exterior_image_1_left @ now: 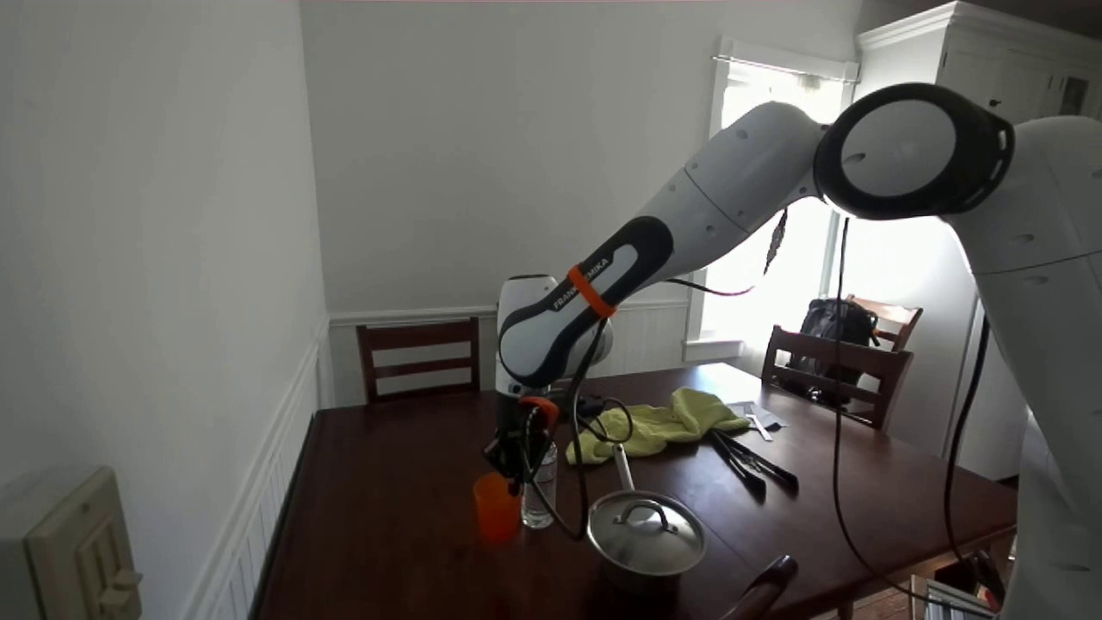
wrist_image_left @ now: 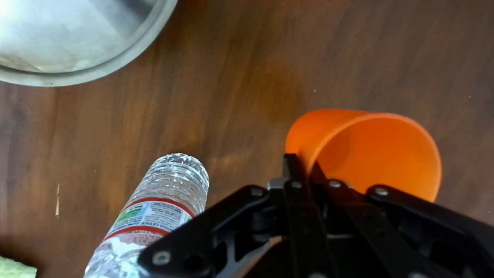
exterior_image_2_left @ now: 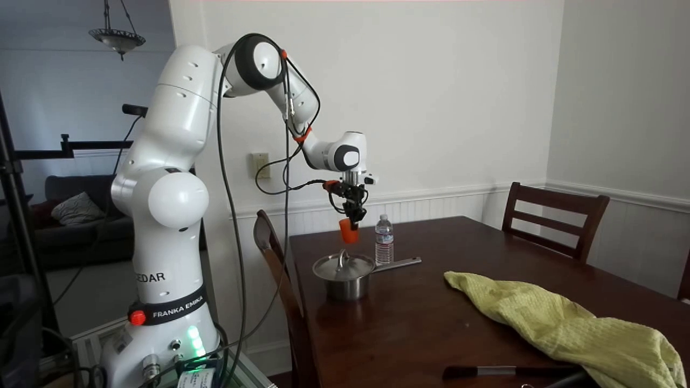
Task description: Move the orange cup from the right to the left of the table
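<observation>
Pinching the orange cup point(wrist_image_left: 370, 150) by one wall between fingers point(wrist_image_left: 295, 173) over the table point(wrist_image_left: 231, 88), at eight o'clock from the bottle point(exterior_image_1_left: 544, 484) in an exterior view. Shows the hollow plainly only in the wrist view; points mouth-up, with near-upright long axis, in both exterior views.

The cup point(wrist_image_left: 366, 150) is plain orange, the claw point(wrist_image_left: 305, 166) black, the table point(exterior_image_2_left: 404, 334) dark brown, the cloth point(exterior_image_2_left: 560, 323) yellow-green.
</observation>
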You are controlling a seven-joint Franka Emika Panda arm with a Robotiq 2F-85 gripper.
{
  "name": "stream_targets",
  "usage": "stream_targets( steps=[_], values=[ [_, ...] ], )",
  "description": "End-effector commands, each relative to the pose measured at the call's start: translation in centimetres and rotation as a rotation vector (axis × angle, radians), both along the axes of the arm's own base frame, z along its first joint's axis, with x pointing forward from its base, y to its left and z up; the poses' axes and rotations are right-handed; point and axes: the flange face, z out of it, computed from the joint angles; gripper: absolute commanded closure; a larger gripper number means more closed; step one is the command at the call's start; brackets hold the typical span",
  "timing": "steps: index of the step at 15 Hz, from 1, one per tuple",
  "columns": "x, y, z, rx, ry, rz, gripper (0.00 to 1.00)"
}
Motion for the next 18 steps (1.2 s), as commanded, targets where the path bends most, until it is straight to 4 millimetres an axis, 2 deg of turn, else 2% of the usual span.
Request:
stream_targets(
  steps=[1,6,7,8,10,12,14,18],
  values=[
    [0.6,-0.8,-3.1,0.067,-0.064,-0.07,0.99],
    [0.7,-2.0,-6.8,0.201,-0.096,-0.16,0.99],
    [0.8,-2.0,-7.2,0.226,-0.089,-0.164,0.71],
    [0.5,-2.1,-7.7,0.248,-0.081,-0.169,0.69],
    [0.5,-2.4,-7.5,0.277,-0.084,-0.171,0.57],
    [0.9,-2.8,-5.6,0.284,-0.114,-0.161,0.43],
    [1.2,-2.9,-0.3,0.252,-0.165,-0.109,0.29],
    [0.3,-0.7,9.1,0.203,-0.267,0.098,0.02]
  ],
)
